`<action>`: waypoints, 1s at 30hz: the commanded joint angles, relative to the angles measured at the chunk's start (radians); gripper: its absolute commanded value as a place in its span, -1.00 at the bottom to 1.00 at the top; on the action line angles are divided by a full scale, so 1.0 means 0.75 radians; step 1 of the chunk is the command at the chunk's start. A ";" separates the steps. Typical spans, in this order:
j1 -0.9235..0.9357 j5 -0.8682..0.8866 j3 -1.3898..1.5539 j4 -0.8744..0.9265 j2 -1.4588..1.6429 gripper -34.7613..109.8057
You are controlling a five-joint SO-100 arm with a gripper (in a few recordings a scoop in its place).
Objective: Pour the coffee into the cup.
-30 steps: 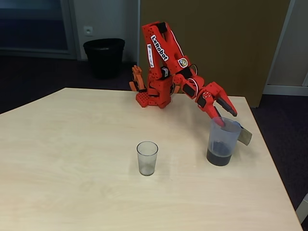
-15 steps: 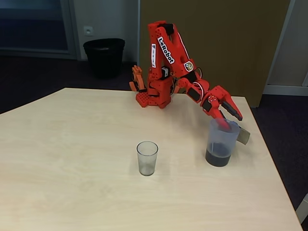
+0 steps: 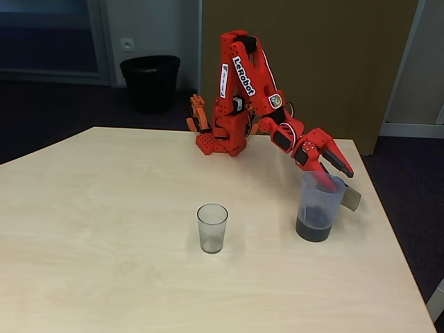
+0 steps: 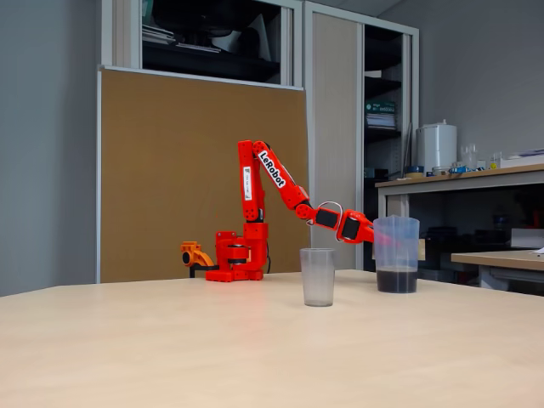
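Observation:
A small clear cup (image 3: 211,229) (image 4: 317,277) stands upright near the table's middle, with nothing visible in it. To its right in both fixed views stands a bluish translucent pitcher (image 3: 320,198) (image 4: 396,242) with a shallow layer of dark coffee (image 3: 313,229) (image 4: 396,280) at its bottom. My red gripper (image 3: 334,173) (image 4: 367,231) reaches almost level to the pitcher's handle, below the rim. It is open, with both fingers outside the pitcher, the red one seen through its wall. The pitcher rests on the table.
The arm's base (image 3: 220,142) sits at the table's far edge. The table's right edge (image 3: 388,229) runs close beside the pitcher. A black bin (image 3: 150,82) stands on the floor behind the table. Bare tabletop spreads to the left and front of the cup.
The arm has edged slightly to the right at the same height, with the gripper's fingers still by the pitcher's handle. The pitcher has shifted slightly left. The cup has not moved.

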 commanded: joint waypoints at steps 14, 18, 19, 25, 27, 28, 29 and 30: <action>0.027 -0.012 -0.078 -0.180 -0.184 -0.21; 0.033 -0.043 -0.065 -0.192 -0.194 -0.20; 0.037 -0.051 -0.065 -0.194 -0.196 -0.20; 0.045 -0.080 -0.106 -0.186 -0.217 -0.20; 0.047 -0.078 -0.125 -0.186 -0.239 -0.20; 0.047 -0.072 -0.135 -0.190 -0.256 -0.20; 0.047 -0.070 -0.145 -0.198 -0.270 -0.20; 0.049 -0.070 -0.153 -0.211 -0.286 -0.20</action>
